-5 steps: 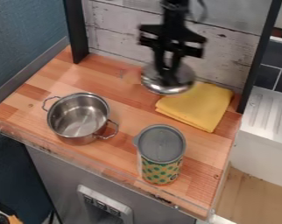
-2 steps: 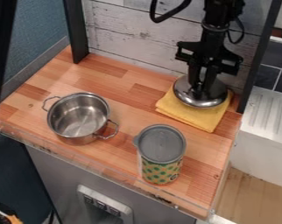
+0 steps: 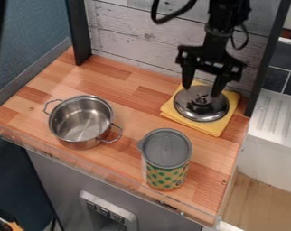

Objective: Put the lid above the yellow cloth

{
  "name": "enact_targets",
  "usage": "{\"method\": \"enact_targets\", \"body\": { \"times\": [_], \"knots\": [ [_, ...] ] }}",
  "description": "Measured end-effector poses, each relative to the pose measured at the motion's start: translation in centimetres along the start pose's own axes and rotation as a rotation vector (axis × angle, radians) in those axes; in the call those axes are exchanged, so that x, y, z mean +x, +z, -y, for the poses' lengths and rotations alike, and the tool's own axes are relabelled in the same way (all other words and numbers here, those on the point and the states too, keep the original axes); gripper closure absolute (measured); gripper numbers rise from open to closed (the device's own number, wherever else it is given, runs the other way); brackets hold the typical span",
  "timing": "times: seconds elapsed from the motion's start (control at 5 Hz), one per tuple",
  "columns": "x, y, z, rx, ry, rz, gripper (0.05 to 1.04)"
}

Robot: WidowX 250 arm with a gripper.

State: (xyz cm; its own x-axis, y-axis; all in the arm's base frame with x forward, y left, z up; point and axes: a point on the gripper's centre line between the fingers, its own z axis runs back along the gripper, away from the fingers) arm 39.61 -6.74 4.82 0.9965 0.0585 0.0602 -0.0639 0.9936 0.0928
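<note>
Lid (image 3: 193, 112): lying on the yellow cloth (image 3: 215, 129), right of centre
Gripper (image 3: 200, 91): hovering over the lid, upper right
Fingers: standing apart

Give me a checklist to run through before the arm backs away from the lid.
1. Lid on the yellow cloth: ok, it rests there.
2. Lid knob-side up: ok.
3. Gripper released: ok, fingers spread apart with the knob between them.
4. Fingertips free of the lid's surface: cannot tell from this angle.
5. Pot and lidded canister out of the way: ok, both stand apart from the cloth, upright.
</note>
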Motion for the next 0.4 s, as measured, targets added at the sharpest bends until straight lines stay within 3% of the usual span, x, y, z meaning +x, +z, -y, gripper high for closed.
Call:
{"method": "enact_targets", "body": {
  "times": [0.2, 0.4],
  "knots": [
    [-0.1, 3.1, 0.7, -0.02, -0.017, 0.047, 0.075],
    [-0.3, 4.4, 0.8, -0.048, -0.031, 0.077, 0.08]
  ]
}}
